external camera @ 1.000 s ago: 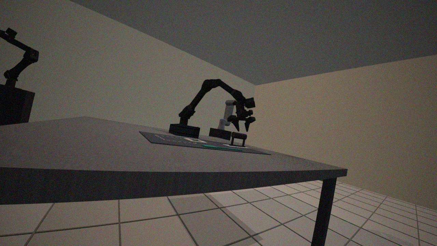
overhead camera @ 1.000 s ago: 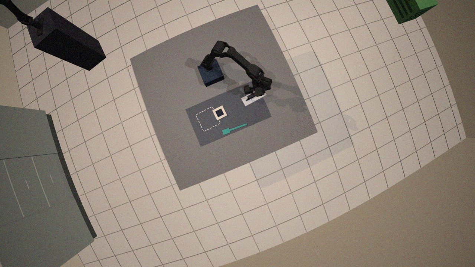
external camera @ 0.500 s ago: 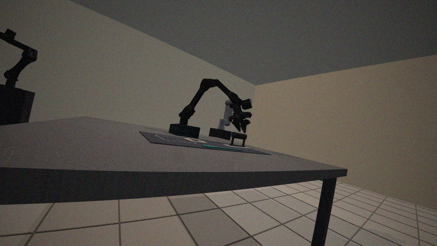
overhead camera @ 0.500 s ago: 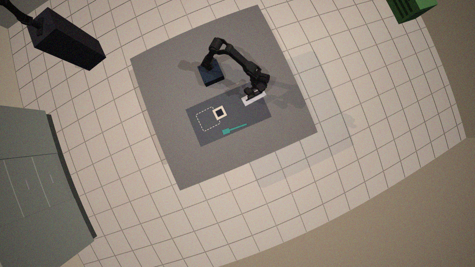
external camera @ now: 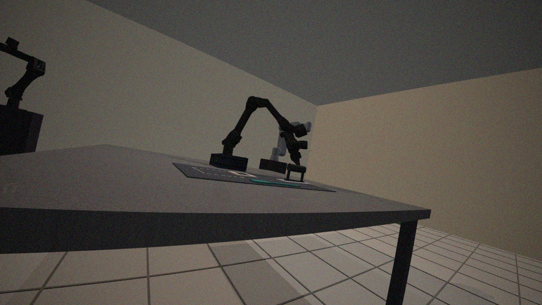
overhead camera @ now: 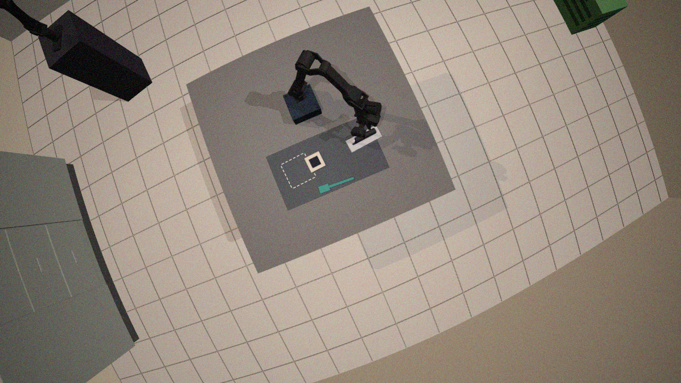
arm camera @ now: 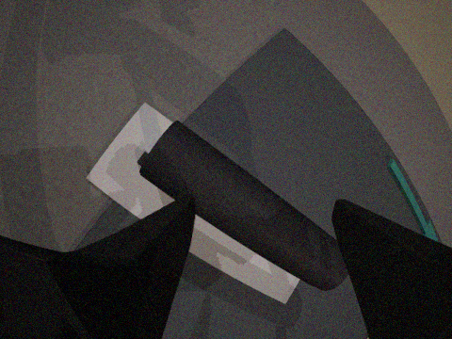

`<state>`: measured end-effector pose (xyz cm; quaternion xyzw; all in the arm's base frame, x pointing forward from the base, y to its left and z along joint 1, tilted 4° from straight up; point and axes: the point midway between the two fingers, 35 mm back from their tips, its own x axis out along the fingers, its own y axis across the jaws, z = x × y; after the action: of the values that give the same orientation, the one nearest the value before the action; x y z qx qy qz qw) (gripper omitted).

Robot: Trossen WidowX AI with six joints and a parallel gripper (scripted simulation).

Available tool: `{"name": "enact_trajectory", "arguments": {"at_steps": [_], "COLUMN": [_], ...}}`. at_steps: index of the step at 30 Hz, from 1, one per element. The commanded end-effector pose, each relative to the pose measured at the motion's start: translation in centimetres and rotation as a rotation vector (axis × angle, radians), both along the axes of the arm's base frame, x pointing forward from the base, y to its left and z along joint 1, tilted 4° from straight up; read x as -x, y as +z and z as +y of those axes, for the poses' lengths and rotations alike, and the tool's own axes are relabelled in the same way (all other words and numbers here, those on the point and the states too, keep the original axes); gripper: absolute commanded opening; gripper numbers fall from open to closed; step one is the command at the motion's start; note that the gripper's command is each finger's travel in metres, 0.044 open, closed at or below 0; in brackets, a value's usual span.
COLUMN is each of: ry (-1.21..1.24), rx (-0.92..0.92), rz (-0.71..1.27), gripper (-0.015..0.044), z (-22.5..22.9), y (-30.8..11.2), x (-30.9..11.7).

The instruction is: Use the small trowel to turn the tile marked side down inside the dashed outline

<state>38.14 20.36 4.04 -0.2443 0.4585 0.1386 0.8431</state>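
Note:
The tile (overhead camera: pixel 314 161) (external camera: pixel 242 174), cream with a dark square mark facing up, lies flat on the mat (overhead camera: pixel 354 166) (external camera: pixel 185 172) (arm camera: pixel 292 85). It covers the right side of the dashed outline (overhead camera: pixel 286 176) and lies mostly outside it. A teal flat-bladed tool (overhead camera: pixel 324 188) (arm camera: pixel 410 195) lies near the mat's front edge. A white plate (overhead camera: pixel 354 146) (arm camera: pixel 113 174) with a raised black bar handle (external camera: pixel 296 167) (arm camera: pixel 235 198) stands at the mat's right end. My gripper (overhead camera: pixel 364 129) (external camera: pixel 297 161) (arm camera: pixel 266 208) is open over the handle, which crosses diagonally below the fingertips.
My arm's dark base (overhead camera: pixel 303 107) (external camera: pixel 228 162) stands on the table (overhead camera: pixel 228 142) (external camera: pixel 94 181) behind the mat. A second dark arm on a black block (overhead camera: pixel 95 57) (external camera: pixel 18 128) is off to the left. A green box (overhead camera: pixel 590 14) is at the far right, beyond the table.

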Motion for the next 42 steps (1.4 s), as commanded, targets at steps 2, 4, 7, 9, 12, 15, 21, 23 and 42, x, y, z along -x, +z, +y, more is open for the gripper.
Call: {"name": "enact_trajectory", "arguments": {"at_steps": [2, 4, 7, 9, 12, 15, 21, 23, 42], "ry": [0.117, 0.17, 0.248, 0.299, 0.374, 0.447, 0.587, 0.633, 0.708], "rx": [0.09, 0.13, 0.191, 0.234, 0.298, 0.365, 0.503, 0.55, 0.633], "rz": [-0.034, -0.052, -0.078, -0.095, -0.12, -0.144, -0.187, -0.2, -0.221], "gripper": [0.03, 0.03, 0.03, 0.03, 0.03, 0.03, 0.03, 0.03, 0.03], "z": [-0.3, -0.5, -0.7, -0.9, -1.1, -1.4, -1.9, -2.2, -2.5], "y": [-0.5, -0.6, -0.8, -0.8, -1.0, -1.1, -1.3, -1.3, -2.4], "x": [0.5, 0.7, 0.9, 1.1, 1.4, 1.7, 2.4, 2.6, 1.7]}}
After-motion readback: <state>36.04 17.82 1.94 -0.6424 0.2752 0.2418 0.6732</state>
